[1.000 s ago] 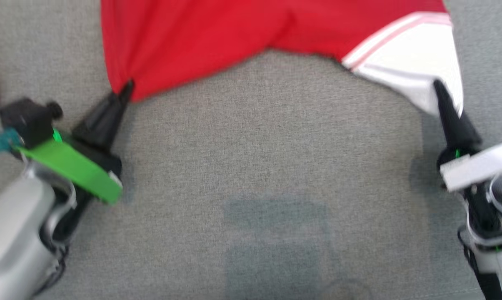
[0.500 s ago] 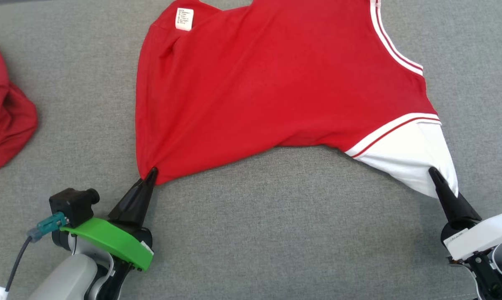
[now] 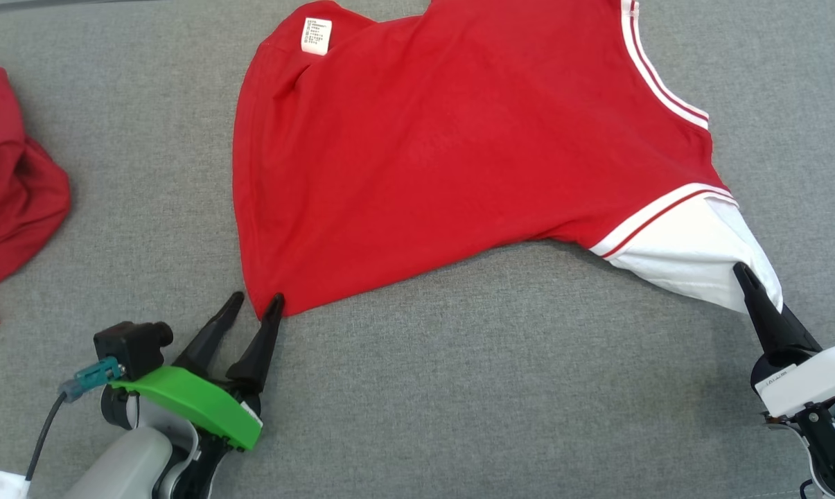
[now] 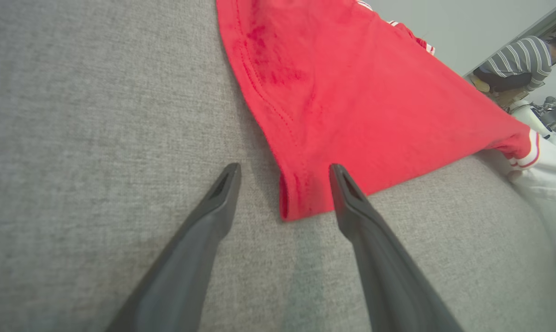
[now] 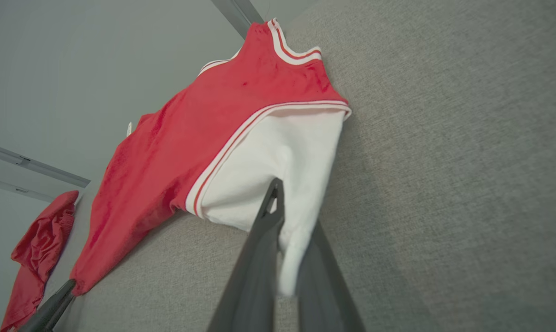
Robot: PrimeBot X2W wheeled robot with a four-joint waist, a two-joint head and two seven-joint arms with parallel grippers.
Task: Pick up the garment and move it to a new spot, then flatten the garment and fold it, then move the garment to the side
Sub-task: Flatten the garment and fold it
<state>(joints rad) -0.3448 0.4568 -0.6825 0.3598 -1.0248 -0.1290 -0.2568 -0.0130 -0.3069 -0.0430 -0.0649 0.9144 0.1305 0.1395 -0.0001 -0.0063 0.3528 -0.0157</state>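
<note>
Seeing the garment (image 3: 459, 152) spread flat on the grey surface (image 3: 459, 388), label (image 3: 316, 36) at the far edge. Our left gripper (image 3: 258, 299) stands wide apart, the near red corner lying between its fingers, ungripped. Our right gripper (image 3: 743, 270) is clamped on the garment's white corner.

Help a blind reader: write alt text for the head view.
A red garment with a white panel lies spread on grey fabric. The left gripper, jaws open, straddles its red corner; the right gripper pinches the white corner.
</note>
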